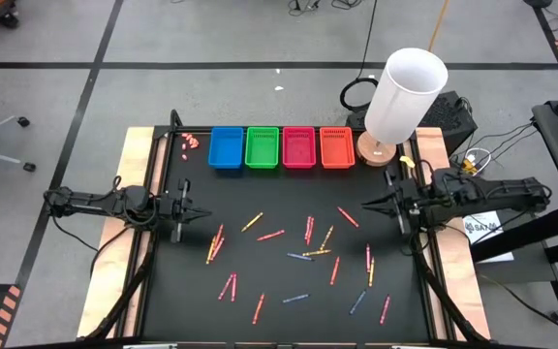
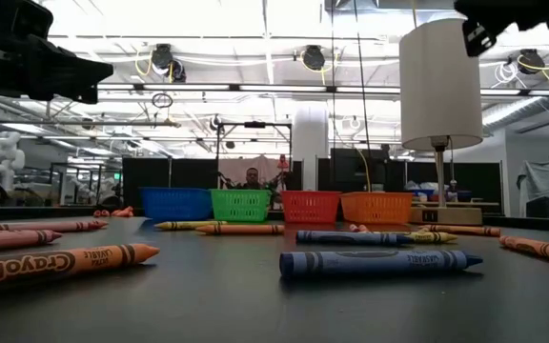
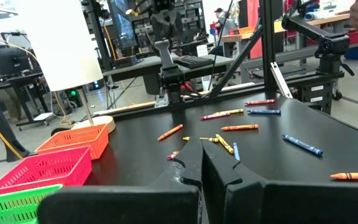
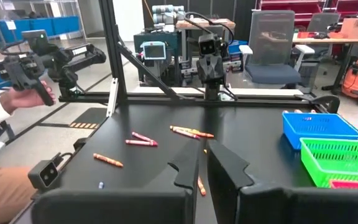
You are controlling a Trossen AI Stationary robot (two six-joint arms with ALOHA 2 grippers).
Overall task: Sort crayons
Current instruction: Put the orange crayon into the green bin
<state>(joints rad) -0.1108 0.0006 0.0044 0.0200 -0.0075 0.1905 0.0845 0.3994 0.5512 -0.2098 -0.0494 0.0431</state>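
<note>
Several crayons, red, pink, orange, yellow and blue, lie flat and scattered over the middle and near part of the black table. In the low view a blue crayon and an orange one lie closest. My left gripper hovers at the table's left side, shut and holding nothing, pointing level toward the crayons; its fingers show closed together. My right gripper hovers at the right side, well above the table, slightly open with nothing held.
Four small baskets stand in a row at the far edge: blue, green, pink, orange. A white-shaded lamp stands at the far right. Tiny pink bits lie beside the blue basket. A person's hand shows beyond the table.
</note>
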